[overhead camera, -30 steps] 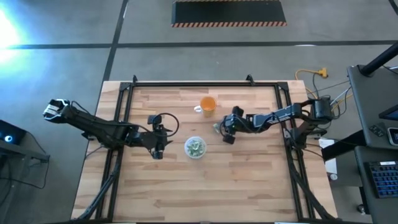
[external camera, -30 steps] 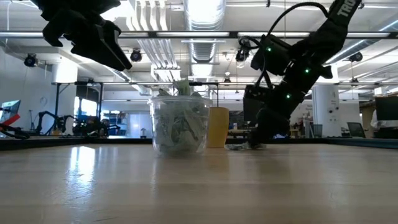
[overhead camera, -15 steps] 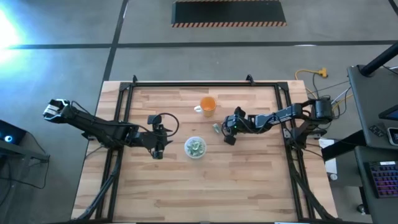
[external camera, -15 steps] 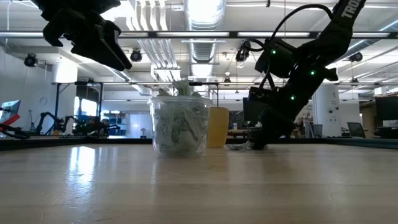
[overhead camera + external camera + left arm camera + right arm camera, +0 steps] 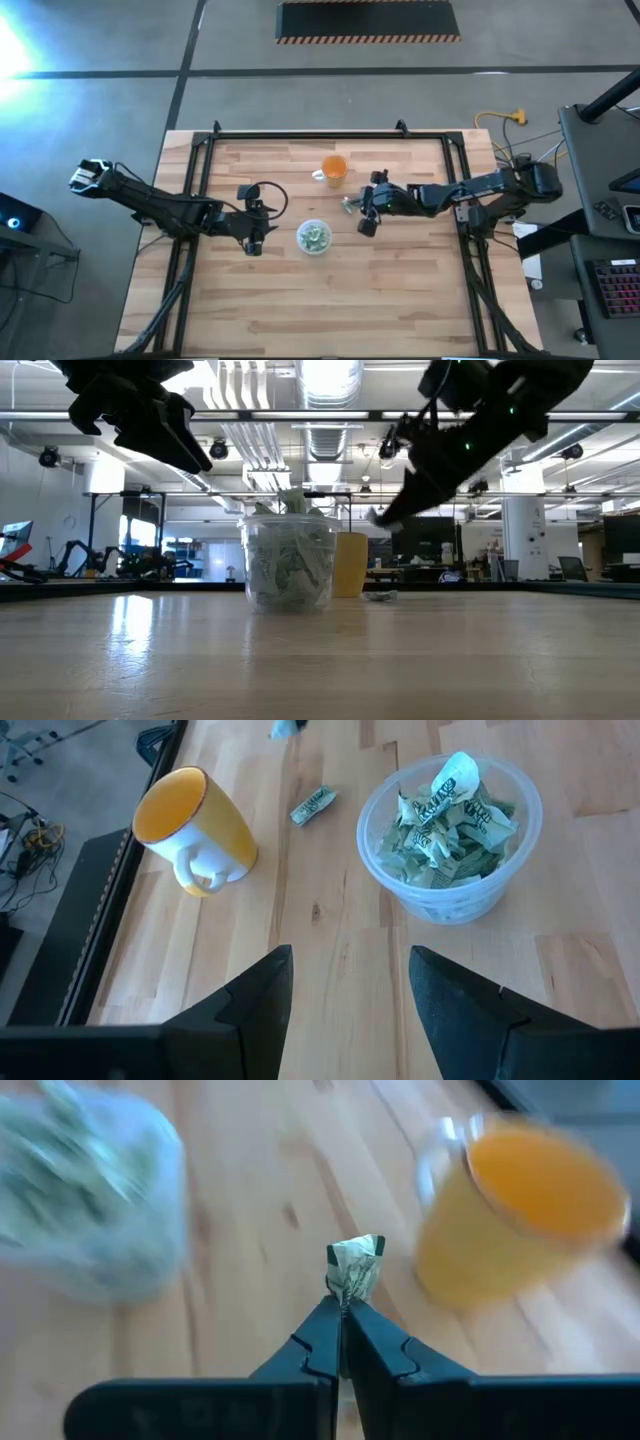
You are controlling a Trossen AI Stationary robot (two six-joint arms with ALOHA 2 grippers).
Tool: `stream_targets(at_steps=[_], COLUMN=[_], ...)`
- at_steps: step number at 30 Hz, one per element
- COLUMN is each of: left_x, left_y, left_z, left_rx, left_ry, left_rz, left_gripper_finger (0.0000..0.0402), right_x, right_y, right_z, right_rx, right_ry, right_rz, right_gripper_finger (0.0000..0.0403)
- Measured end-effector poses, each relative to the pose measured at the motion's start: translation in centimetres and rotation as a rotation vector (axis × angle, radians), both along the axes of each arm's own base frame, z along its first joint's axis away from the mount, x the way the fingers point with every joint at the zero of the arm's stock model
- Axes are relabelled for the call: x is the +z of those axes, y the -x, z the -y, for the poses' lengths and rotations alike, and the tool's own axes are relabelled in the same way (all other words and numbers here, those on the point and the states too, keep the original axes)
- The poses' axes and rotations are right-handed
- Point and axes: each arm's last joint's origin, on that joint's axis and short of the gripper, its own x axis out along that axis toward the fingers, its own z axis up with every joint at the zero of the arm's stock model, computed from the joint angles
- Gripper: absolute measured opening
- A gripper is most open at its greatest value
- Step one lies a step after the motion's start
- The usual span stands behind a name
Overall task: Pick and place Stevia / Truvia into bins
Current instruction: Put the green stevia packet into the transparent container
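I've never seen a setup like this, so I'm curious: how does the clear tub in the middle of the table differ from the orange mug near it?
The clear tub is see-through and heaped with pale green and white sachets; the orange mug is opaque-looking yellow-orange and appears empty inside. The mug has a white handle; the tub has none. The tub looks wider and squatter, the mug narrower. Both stand upright on the wooden table, open at the top.

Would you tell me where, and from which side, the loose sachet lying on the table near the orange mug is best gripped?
Grip the loose sachet across its short width at mid-length, coming straight down from above. It lies flat on the wood, apart from the orange mug and the clear bin, so its long edges look free. The right tool is shut on another sachet; the open left tool waits by the bin.
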Motion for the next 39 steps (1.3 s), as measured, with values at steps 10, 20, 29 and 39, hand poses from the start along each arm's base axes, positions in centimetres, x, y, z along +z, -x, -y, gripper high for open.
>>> stream_targets(at_steps=[10,20,29,39], left_x=[0.1,0.1,0.0,0.0], left_y=[-0.1,-0.1,-0.1,-0.1], left_z=[0.0,0.0,0.0,0.0], left_rx=[-0.004,-0.003,-0.002,-0.001], left_ry=[-0.001,0.000,0.001,0.002], left_rz=[0.011,0.011,0.009,0.008], left_gripper_finger=[0.0185,0.0185,0.0185,0.0185], right_x=[2.5,1.2,-0.7,-0.4], right_y=[-4.2,-9.1,-12.0,-12.4], right_z=[-3.9,-5.8,-6.6,-6.6], right_rx=[0.288,0.413,0.469,0.462], right_ry=[0.076,0.051,-0.023,-0.040], right_rz=[0.159,0.030,-0.143,-0.186], right_gripper_finger=[0.0009,0.0009,0.0009,0.0009])
